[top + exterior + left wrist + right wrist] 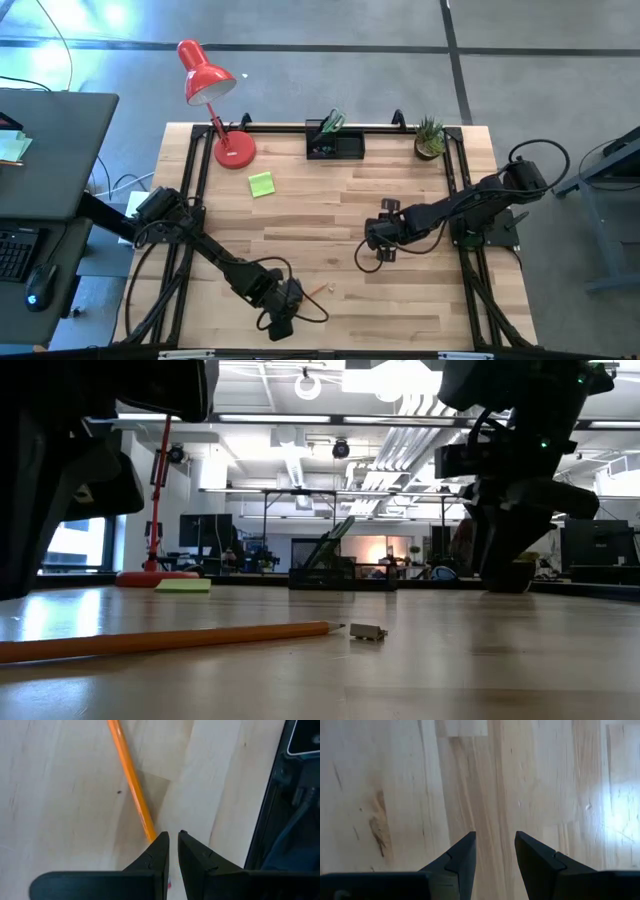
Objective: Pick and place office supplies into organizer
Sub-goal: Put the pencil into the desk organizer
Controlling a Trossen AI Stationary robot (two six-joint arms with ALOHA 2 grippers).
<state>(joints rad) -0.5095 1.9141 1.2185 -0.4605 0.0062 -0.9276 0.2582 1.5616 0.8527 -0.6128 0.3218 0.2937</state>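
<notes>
We see a long orange pencil lying flat on the wooden surface, near its front edge. It is thin and bright, with a sharp tip that shows in the low view. A tiny block sits just beside that tip. The left gripper is right over the pencil's other end — its fingers are almost closed, with only a thin gap, and we cannot tell if they touch the pencil.

The right gripper is over bare wood in the middle of the surface, and its fingers are open with nothing between them.

The black organizer stands at the far edge, between the red lamp and the small plant. Green-handled scissors stick up out of it. A lime-green sticky pad lies flat and square — near the lamp's base, well apart from the pencil.
</notes>
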